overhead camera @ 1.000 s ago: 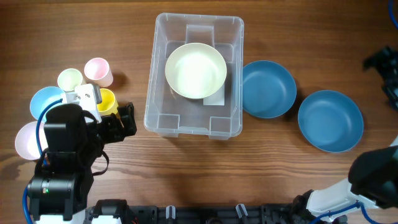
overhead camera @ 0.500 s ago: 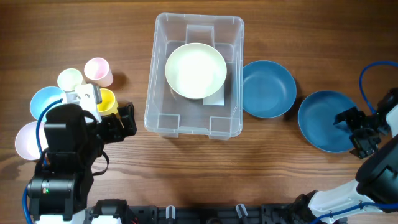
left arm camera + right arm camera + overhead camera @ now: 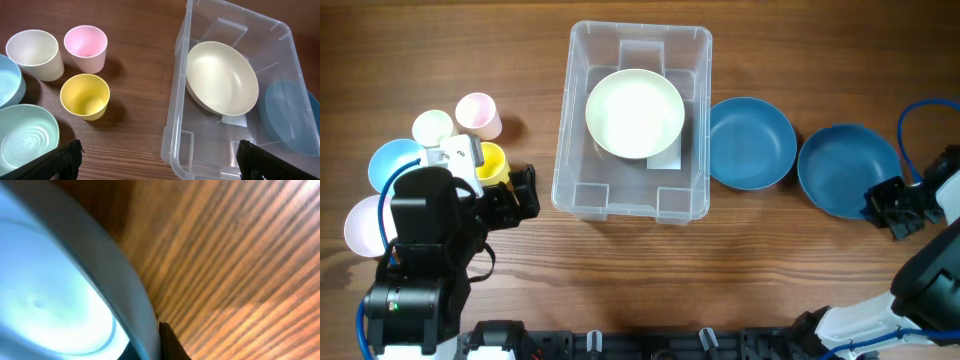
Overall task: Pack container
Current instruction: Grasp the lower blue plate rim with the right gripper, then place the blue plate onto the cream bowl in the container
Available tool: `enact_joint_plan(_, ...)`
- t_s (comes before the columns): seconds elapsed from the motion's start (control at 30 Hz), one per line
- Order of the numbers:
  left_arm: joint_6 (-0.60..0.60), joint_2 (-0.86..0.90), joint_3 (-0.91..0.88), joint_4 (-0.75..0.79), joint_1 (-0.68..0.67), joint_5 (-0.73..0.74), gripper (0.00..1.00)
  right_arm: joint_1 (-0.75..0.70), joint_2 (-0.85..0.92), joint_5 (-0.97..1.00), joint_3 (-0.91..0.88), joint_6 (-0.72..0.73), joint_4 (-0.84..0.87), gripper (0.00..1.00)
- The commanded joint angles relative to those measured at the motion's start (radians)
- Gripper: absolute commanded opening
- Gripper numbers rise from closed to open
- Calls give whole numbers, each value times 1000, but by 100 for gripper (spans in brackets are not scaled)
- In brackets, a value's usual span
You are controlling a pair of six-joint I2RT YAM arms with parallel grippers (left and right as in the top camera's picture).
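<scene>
Container (image 3: 582,190) on the wooden table (image 3: 750,290), one cream bowl (image 3: 634,112) inside: probably light, stiff, rather slippery clear plastic, best taken at the rim. To its right, right gripper (image 3: 892,210) low at the edge of the farther blue bowl (image 3: 845,178), grip impossible to tell. To its left, left gripper (image 3: 525,192) well above the table, fingers spread wide.

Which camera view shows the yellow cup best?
The left wrist view: the yellow cup stands there whole and unobstructed, its inside visible. In the overhead view the left arm hides part of it. The right wrist view does not show it.
</scene>
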Motion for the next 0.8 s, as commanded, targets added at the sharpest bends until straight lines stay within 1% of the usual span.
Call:
enact_joint_plan(0.0, -9, 1, 18, 2, 4, 19, 100, 3, 16, 12, -7, 11, 20, 4)
enact_joint_plan(0.1, -9, 1, 18, 2, 4, 19, 100, 4, 13, -86, 34, 6, 33, 4)
enact_joint_plan(0.17, -9, 1, 18, 2, 4, 19, 100, 13, -17, -105, 98, -3, 17, 4)
enact_joint_plan(0.23, -8, 1, 18, 3, 4, 19, 100, 48, -94, -105, 201, -43, -6, 4)
enact_joint_plan(0.3, -9, 1, 18, 2, 4, 19, 100, 113, -185, -107, 335, -57, -39, 4)
enact_joint_plan(0.37, -9, 1, 18, 2, 4, 19, 100, 223, -256, -136, 431, -116, -43, 4)
enact_joint_plan(0.4, -9, 1, 18, 2, 4, 19, 100, 311, -282, -153, 481, -164, -56, 4)
enact_joint_plan(0.47, -9, 1, 18, 2, 4, 19, 100, 445, -290, -153, 532, -208, -81, 4)
enact_joint_plan(0.57, -9, 1, 18, 2, 4, 19, 100, 748, -277, -111, 547, -284, -75, 4)
enact_joint_plan(0.63, -9, 1, 18, 2, 4, 19, 100, 927, -231, -31, 547, -308, -50, 4)
enact_joint_plan(0.7, -8, 1, 18, 2, 4, 19, 100, 1023, -171, 26, 547, -303, -27, 4)
enact_joint_plan(0.73, -8, 1, 18, 2, 4, 19, 100, 1054, -137, 48, 547, -277, -11, 4)
enact_joint_plan(0.77, -8, 1, 18, 1, 4, 19, 100, 1090, -60, 51, 550, -237, 43, 4)
